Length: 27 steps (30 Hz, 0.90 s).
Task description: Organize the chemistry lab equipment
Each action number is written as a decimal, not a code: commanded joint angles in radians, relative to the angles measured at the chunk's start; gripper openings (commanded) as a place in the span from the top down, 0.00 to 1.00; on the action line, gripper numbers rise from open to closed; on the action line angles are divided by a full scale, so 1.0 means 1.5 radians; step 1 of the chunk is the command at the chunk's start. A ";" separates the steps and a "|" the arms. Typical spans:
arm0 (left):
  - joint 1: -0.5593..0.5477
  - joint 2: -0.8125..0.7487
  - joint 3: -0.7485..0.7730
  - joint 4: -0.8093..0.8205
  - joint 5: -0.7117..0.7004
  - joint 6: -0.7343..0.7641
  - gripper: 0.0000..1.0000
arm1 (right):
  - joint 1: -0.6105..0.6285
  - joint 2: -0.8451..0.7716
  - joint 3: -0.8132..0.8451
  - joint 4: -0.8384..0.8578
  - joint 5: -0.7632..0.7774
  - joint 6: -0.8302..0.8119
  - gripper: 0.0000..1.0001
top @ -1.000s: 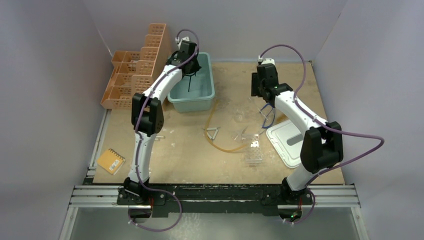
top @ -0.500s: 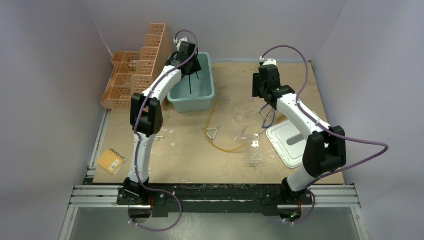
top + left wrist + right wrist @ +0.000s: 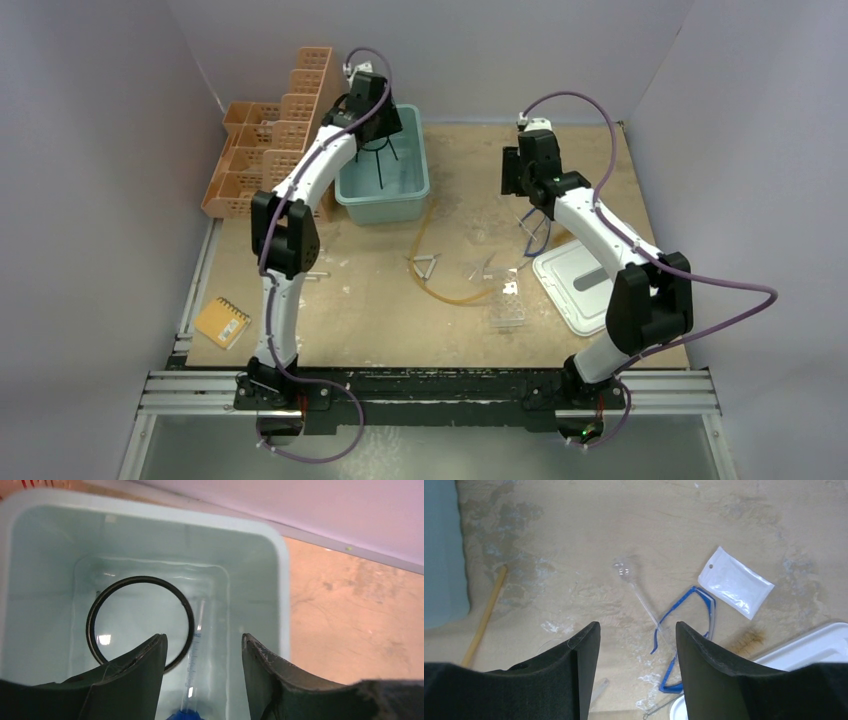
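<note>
My left gripper (image 3: 203, 637) hangs open over the teal bin (image 3: 282, 595) at the back left. Nothing is between its fingers. Below it in the bin is the black wire ring (image 3: 141, 578), and beside the ring lies a blue-capped clear tube (image 3: 196, 655). My right gripper (image 3: 638, 625) is open and empty above the board at the back right. Under it lie the blue-framed goggles (image 3: 713, 611) and a thin glass pipette (image 3: 639, 597). The wire triangle (image 3: 426, 265), amber hose (image 3: 450, 296) and clear tube rack (image 3: 506, 305) lie mid-table.
An orange lattice basket rack (image 3: 270, 150) stands left of the bin. A small orange notepad (image 3: 221, 321) lies at the front left. A white tray (image 3: 575, 285) sits at the right, with a white pouch (image 3: 735, 582) and a small brush (image 3: 746, 641) near it.
My left gripper has opened and let go of the black ring, which now rests in the bin, and the gripper has lifted a little. The right arm has hardly moved.
</note>
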 commanded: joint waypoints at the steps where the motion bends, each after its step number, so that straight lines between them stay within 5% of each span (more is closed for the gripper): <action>1: -0.002 -0.117 0.008 0.020 0.063 0.059 0.44 | 0.004 -0.025 0.015 0.001 -0.056 0.023 0.40; 10: -0.075 -0.318 -0.218 0.045 0.130 0.162 0.42 | -0.003 0.017 0.061 -0.103 -0.040 0.067 0.40; 16: -0.090 -0.447 -0.400 0.114 0.225 0.169 0.40 | -0.063 0.099 0.082 -0.142 -0.132 0.046 0.53; 27: -0.090 -0.477 -0.453 0.148 0.250 0.115 0.37 | -0.081 0.288 0.236 -0.209 -0.184 -0.076 0.51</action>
